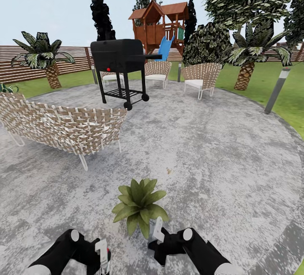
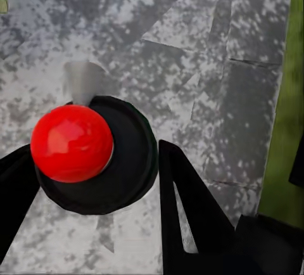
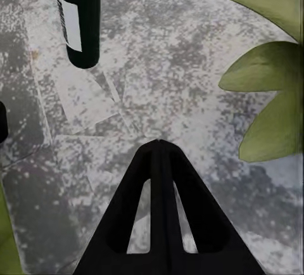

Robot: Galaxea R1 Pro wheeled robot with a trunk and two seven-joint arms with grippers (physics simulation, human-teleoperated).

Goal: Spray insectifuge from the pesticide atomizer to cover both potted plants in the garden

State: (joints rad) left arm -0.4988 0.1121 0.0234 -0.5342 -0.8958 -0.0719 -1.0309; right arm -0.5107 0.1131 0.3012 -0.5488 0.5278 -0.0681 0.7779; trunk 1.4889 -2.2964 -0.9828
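On the far left of the head view a woven sofa (image 1: 63, 125) stands on the round grey patio (image 1: 202, 148), with a palm (image 1: 44, 57) and a brown slatted fence (image 1: 76, 57) on the lawn behind it. Further right come a black grill (image 1: 120, 66), three woven chairs (image 1: 202, 78), a wooden play tower (image 1: 162, 23) and a tilted grey lamp post (image 1: 276, 89).

Near the bottom edge, the left gripper (image 1: 102, 254) shows a pale strip and a spot of red. The left wrist view makes this clear: a dark spray bottle (image 2: 123, 161) with a red top (image 2: 71, 142), seen end on, sits between the two black fingers (image 2: 190, 205), which close on it above the paving.

At centre, one potted plant (image 1: 139, 205) stands on the patio just ahead of both arms; its pot is hidden under the leaves.

The right gripper (image 1: 158, 235) hangs just right of the plant. In the right wrist view its fingers (image 3: 158, 205) meet at a point, holding nothing, with broad leaves (image 3: 272, 91) to one side and the bottle's dark body and white label (image 3: 75, 15) hanging across from them
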